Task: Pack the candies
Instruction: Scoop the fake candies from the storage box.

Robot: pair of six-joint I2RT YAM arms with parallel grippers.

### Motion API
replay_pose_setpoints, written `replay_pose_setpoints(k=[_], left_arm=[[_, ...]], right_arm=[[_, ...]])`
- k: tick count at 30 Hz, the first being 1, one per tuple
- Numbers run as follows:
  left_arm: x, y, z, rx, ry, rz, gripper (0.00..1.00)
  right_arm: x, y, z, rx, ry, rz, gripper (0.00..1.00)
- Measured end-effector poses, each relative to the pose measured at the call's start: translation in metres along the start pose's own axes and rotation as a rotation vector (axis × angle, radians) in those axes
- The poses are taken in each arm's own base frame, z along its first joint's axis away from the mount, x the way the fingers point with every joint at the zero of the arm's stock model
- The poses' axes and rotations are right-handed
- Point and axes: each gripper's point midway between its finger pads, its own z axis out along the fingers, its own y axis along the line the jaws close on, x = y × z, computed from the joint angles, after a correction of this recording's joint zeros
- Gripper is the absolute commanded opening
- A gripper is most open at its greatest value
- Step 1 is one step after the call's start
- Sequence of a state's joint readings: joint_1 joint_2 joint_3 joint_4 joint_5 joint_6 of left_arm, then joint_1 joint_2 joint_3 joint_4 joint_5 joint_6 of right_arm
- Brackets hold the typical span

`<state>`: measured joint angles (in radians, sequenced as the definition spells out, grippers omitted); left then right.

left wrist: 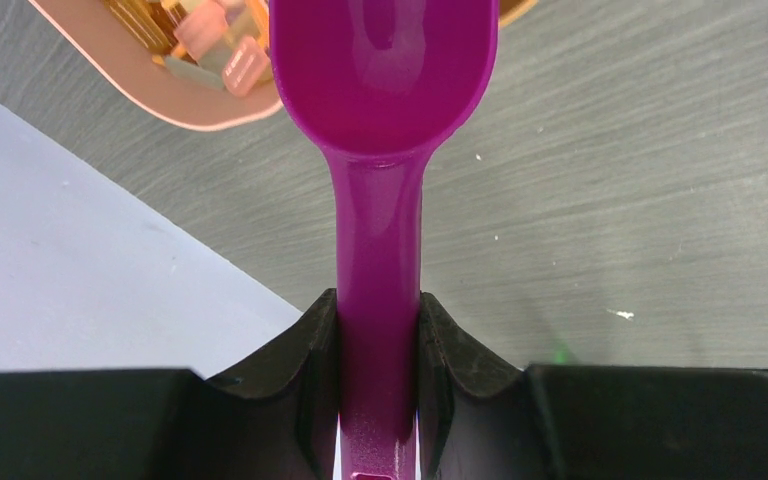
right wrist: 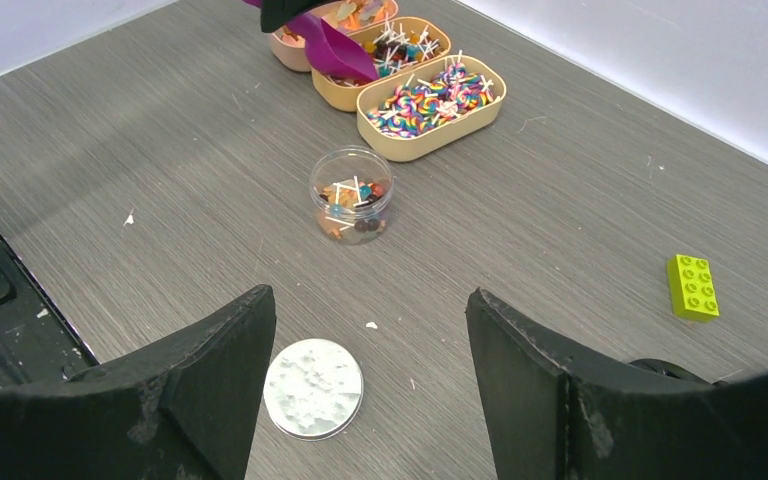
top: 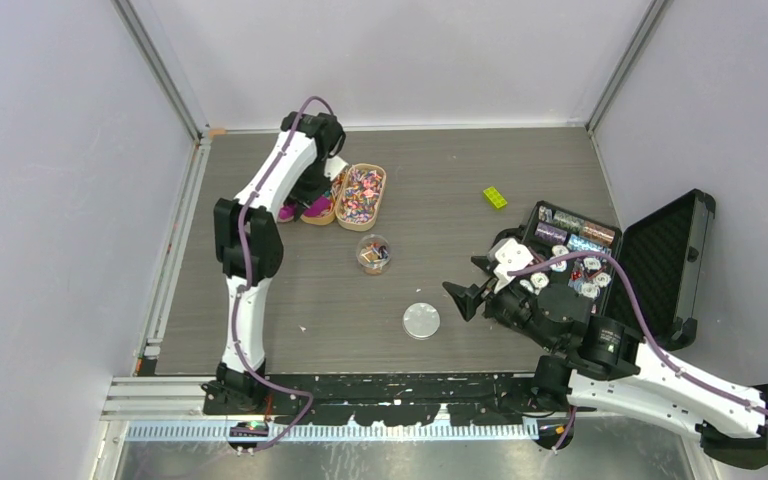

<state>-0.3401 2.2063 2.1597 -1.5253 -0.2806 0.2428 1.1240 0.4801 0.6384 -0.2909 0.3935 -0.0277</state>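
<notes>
Grey desk (top: 460, 180), white walls: candies (right wrist: 430, 100) fill tan trays (right wrist: 428, 150) toward its far edge and a clear jar (right wrist: 351, 195) at mid-desk. Our left gripper (left wrist: 378, 340) clamps a magenta scoop (left wrist: 380, 90) by its handle over the trays. Our right gripper (right wrist: 368, 300) gapes wide, holding nothing.

Left arm (top: 250, 240): stretched far, beyond and left of the jar (top: 373, 254). Left gripper (left wrist: 380, 340): clamped on scoop (left wrist: 380, 100) handle. Right arm (top: 650, 370): raised, right of jar. Right gripper (right wrist: 368, 320): jaws wide, empty.
</notes>
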Motion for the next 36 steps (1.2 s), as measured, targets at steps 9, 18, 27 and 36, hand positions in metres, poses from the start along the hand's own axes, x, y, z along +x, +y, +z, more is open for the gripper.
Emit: replay_pose_setpoints(k=[9, 18, 27, 36], left_arm=[[-0.015, 0.006, 0.016, 0.005, 0.005, 0.005, 0.0], [-0.02, 0.006, 0.021, 0.03, -0.013, -0.001, 0.0], [-0.03, 0.005, 0.029, 0.029, -0.056, -0.011, 0.0], [-0.027, 0.001, 0.041, 0.028, -0.061, -0.014, 0.0]], right_arm=[[0.001, 0.003, 0.007, 0.0, 0.01, -0.005, 0.75], [0.0, 0.005, 0.012, 0.001, 0.005, -0.006, 0.74], [0.005, 0.007, 0.018, 0.001, 0.018, -0.02, 0.75], [0.007, 0.007, 0.02, 0.002, 0.022, -0.028, 0.75]])
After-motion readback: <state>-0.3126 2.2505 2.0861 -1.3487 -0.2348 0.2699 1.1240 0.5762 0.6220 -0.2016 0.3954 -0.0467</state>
